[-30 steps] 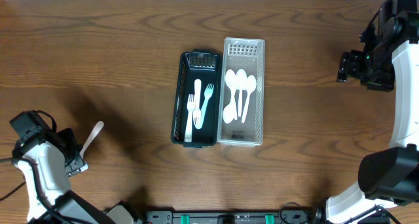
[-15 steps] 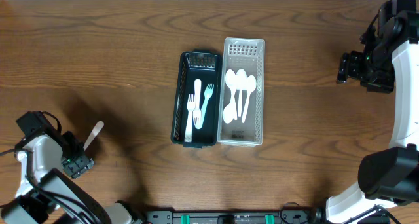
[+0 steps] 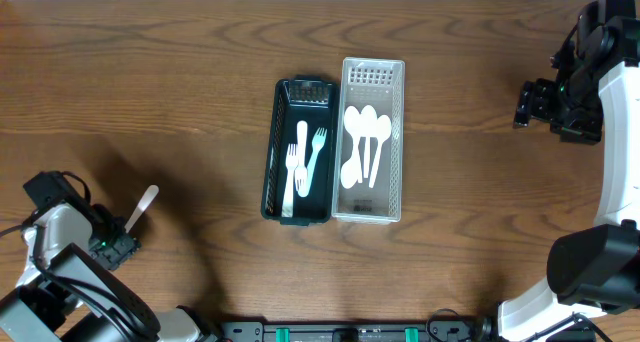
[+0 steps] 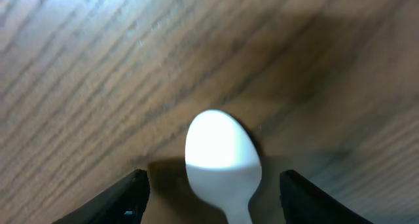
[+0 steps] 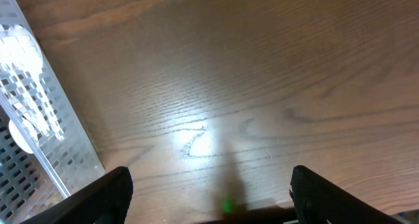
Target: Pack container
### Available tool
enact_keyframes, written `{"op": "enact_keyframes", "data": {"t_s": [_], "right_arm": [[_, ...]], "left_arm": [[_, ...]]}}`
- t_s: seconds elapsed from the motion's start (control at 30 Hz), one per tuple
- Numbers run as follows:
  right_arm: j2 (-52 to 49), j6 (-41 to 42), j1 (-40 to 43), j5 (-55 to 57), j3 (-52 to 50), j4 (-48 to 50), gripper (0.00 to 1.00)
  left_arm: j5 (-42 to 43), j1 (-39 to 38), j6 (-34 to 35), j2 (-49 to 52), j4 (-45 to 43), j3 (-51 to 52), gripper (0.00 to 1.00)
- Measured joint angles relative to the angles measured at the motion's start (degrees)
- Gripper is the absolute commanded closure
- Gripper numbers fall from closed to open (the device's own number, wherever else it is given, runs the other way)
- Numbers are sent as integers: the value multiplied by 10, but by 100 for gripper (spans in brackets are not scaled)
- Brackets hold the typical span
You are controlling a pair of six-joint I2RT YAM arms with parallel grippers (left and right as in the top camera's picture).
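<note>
White plastic is what sits between your left pincer (image 4: pixel 213 188)'s two fingers (image 4: pixel 131 196): a single spoon (image 4: pixel 220 152) lying on the wooden table (image 3: pixel 180 82). Its bowl faces up and points away from the wrist, just past the fingertips. Your left pincer is open. A strip of bare wood shows on each side between the bowl and the nearest finger, so nothing is gripped. The handle runs back toward the wrist and out of the bottom of the wrist view, so you may have contact lower down that I cannot see. From overhead the spoon slants away from this pincer, bowl end nearest it and handle end farthest.

Beyond that handle end, well apart from your left pincer, two long trays stand side by side and touching. The dark tray (image 3: pixel 271 157) is the nearer one to this pincer and holds white forks (image 3: pixel 305 162). The clear tray (image 3: pixel 401 132) is on its far side and holds white spoons (image 3: pixel 362 147), most with their bowls toward the same end.

Your right pincer (image 5: pixel 209 198) is also open, its fingers spread wide with only bare table between them. It hangs well apart from both trays. The clear tray is the nearer of the two to it and shows at the edge of its wrist view, off to one side of the fingers and not between them.
</note>
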State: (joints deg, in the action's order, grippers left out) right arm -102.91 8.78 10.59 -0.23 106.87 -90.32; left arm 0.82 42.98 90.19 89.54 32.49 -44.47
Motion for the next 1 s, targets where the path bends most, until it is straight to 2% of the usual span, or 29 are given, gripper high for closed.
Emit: {"op": "enact_keyframes", "data": {"t_s": [0.87,1.0], "right_arm": [[0,24,0,0,0,-7,19],[0,26,0,0,0,-7,19]], "left_arm": [[-12,23,-18,26,1,-7,33],[-12,23,-22,26,-5,-8,36]]}}
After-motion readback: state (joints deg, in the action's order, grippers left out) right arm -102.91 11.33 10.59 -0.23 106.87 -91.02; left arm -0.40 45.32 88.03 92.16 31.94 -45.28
